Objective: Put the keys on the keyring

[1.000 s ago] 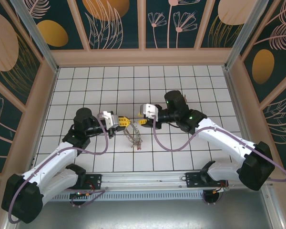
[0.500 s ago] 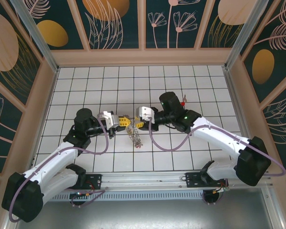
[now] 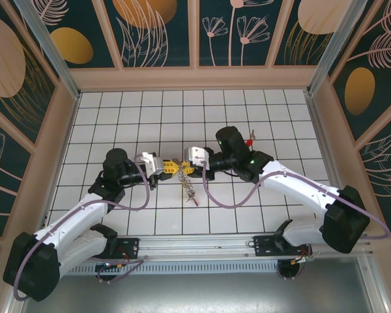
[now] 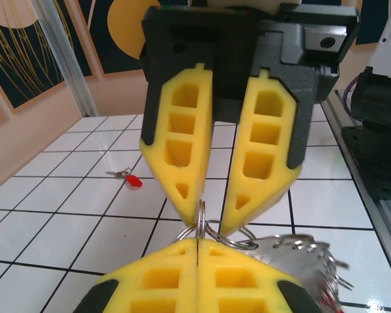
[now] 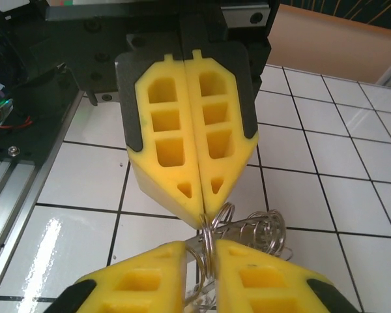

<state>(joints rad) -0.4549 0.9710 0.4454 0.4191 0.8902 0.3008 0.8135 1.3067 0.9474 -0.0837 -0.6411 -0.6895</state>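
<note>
No words, numbers, labels or brand marks can be read in any view. The wall panels [image 3: 150, 32] carry only drawn leaves, flowers and round orange shapes, with no lettering on them.

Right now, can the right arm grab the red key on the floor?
Probably not yet. The right tool faces away from the red key, which lies behind it, and straddles the keyring. It would have to turn back.
</note>
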